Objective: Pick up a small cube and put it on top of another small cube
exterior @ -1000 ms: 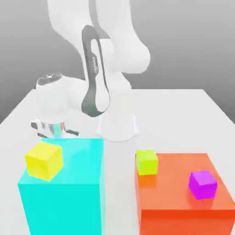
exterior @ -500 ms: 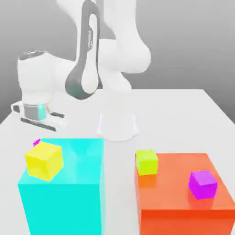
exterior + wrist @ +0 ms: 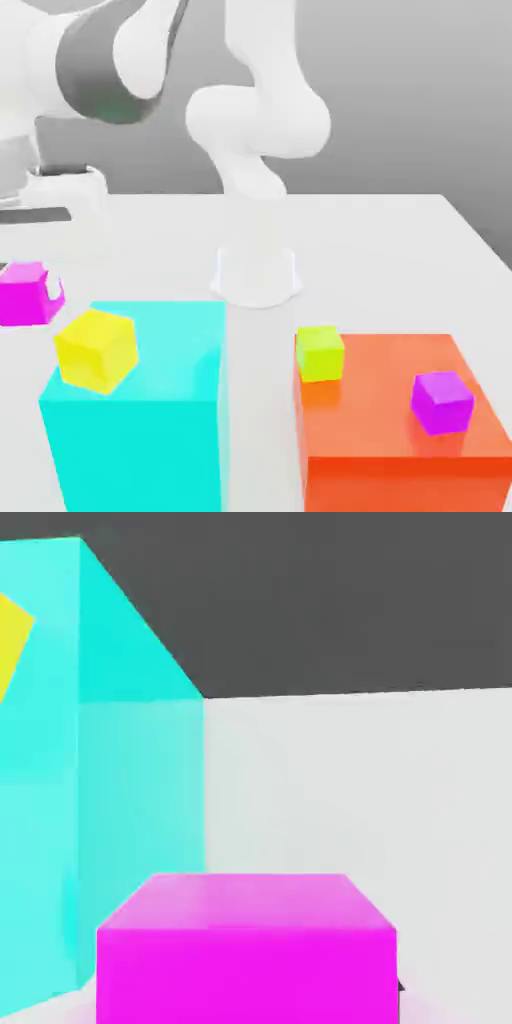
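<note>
Pink cube [image 3: 24, 293] held off the surface [image 3: 400, 240] at the exterior view's left edge, level with the top of the cyan block [image 3: 150, 400]. The gripper [image 3: 40, 290] is closed on it, a white fingertip [image 3: 55, 292] showing against the cube's right face. In the hand view the pink cube [image 3: 245, 947] sits close under the camera, the cyan block [image 3: 120, 772] beside it.

Candidate targets: the yellow cube [image 3: 96, 350] on the cyan block; the lime cube [image 3: 320, 352] and purple cube [image 3: 442, 402], well apart on the orange block [image 3: 400, 440].

Handling, by judgement: the pink cube looks rigid, light and smooth-faced, so a pinch across two opposite flat faces suits it, as here. Smooth sides may slip if tilted. The yellow cube sits skewed to its block, so the faces need aligning for a stable stack.
</note>
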